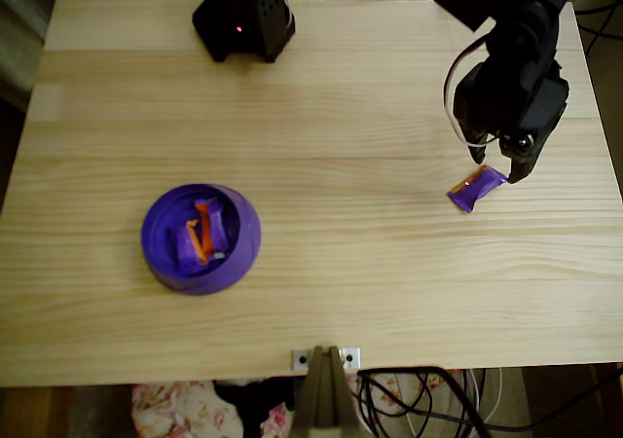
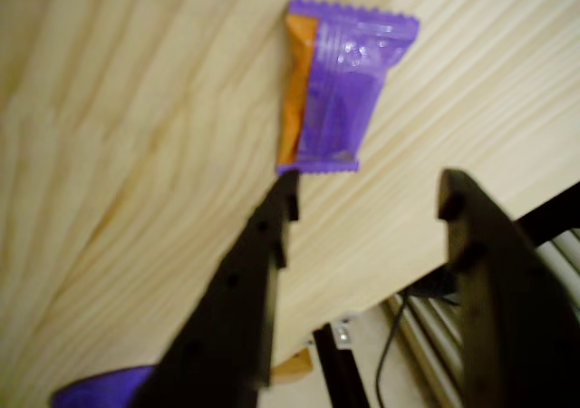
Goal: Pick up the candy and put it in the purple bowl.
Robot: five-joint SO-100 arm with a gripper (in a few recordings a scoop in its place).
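At about eight o'clock on the table in the overhead view: the purple bowl, already holding wrapped sweets in the same purple and orange. Well apart from it, out toward three o'clock: the candy, lying flat on the bare wood, slightly askew, orange patch along one edge. Directly above it at twelve o'clock, almost touching: the gripper, fingers spread, nothing between them.

In the wrist view, the candy sits at twelve o'clock from the gripper; left fingertip just at the wrapper's lower crimped edge, right fingertip clear of it on the wood. Not yet straddled.

Likely very light, thin and crinkly, with a glossy film that looks slippery; soft at the crimped ends, firmer through the middle. Best taken across the narrow width at mid-body, fingertips down to the wood on both long sides, since a pinch on a crimped end probably slides off. Little risk of damage; more risk of nudging it away.
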